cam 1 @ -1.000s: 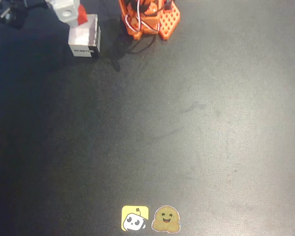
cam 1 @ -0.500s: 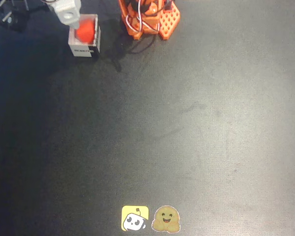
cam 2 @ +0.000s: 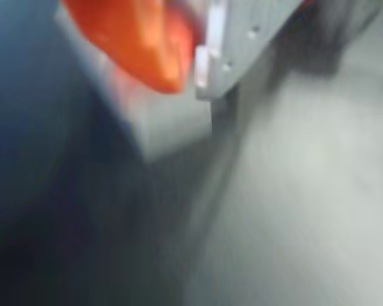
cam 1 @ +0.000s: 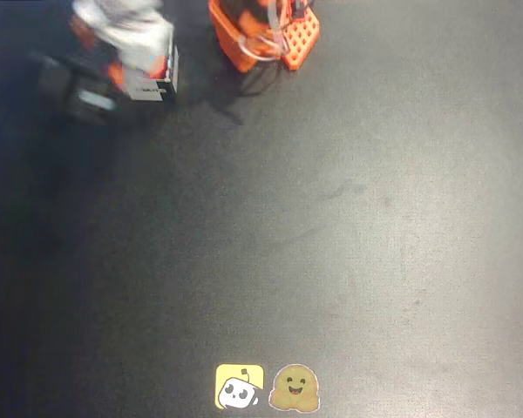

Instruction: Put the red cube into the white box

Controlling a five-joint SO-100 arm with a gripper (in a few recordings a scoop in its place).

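Note:
The white box (cam 1: pixel 153 84) stands at the top left of the black mat, its dark label facing down the picture. My gripper (cam 1: pixel 126 33) is a motion-blurred white and orange mass over the box, covering most of its opening. In the wrist view the red cube (cam 2: pixel 137 38) sits in the white box (cam 2: pixel 169 131), which lies at the upper left. A grey finger (cam 2: pixel 242 38) is right beside the cube. Blur hides how the jaws stand.
The arm's orange base (cam 1: pixel 266 35) stands at the top centre, just right of the box. A blurred dark part of the arm (cam 1: pixel 78 91) hangs left of the box. Two stickers (cam 1: pixel 266 387) lie at the mat's bottom edge.
A second ago the cube was held beside the box; half a second ago it lay in the box. Now the arm sweeps fast over the box and blurs.

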